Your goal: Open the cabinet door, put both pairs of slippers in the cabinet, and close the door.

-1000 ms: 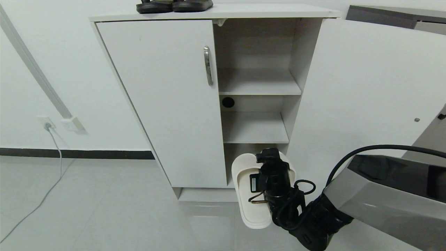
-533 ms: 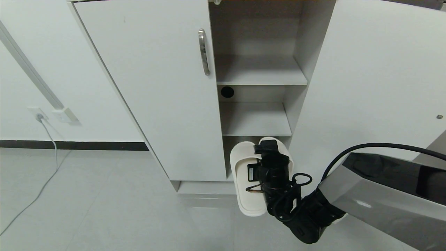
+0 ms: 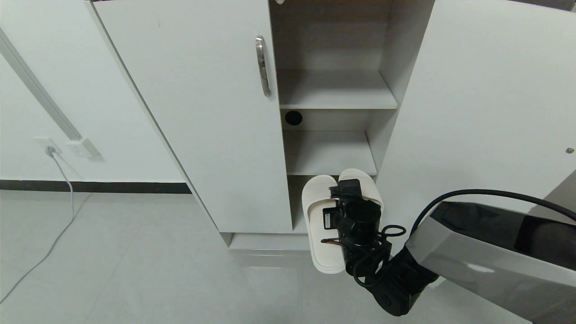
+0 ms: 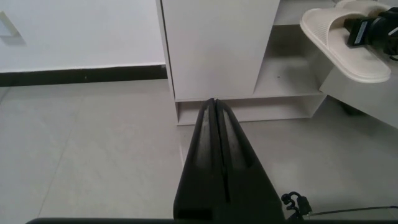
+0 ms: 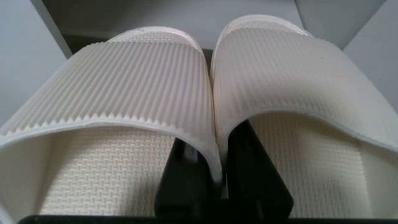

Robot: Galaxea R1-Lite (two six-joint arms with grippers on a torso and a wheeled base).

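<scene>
We hold the white slippers (image 3: pixel 317 211) pinched in our right hand (image 3: pixel 345 189), lower centre; next, they likely slide low into the open cabinet (image 3: pixel 396 67).

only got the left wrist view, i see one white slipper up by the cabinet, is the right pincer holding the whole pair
Observer: Yes. The right wrist view shows the right pincer shut on the adjoining inner edges of both white slippers, which lie side by side.
Operator: which level are they lined up with
Observer: In the head view their toes sit at the front edge of the lower shelf.
Operator: is the door out of the way
Observer: The head view shows the right door swung wide open, off to the right of the arm.
</scene>
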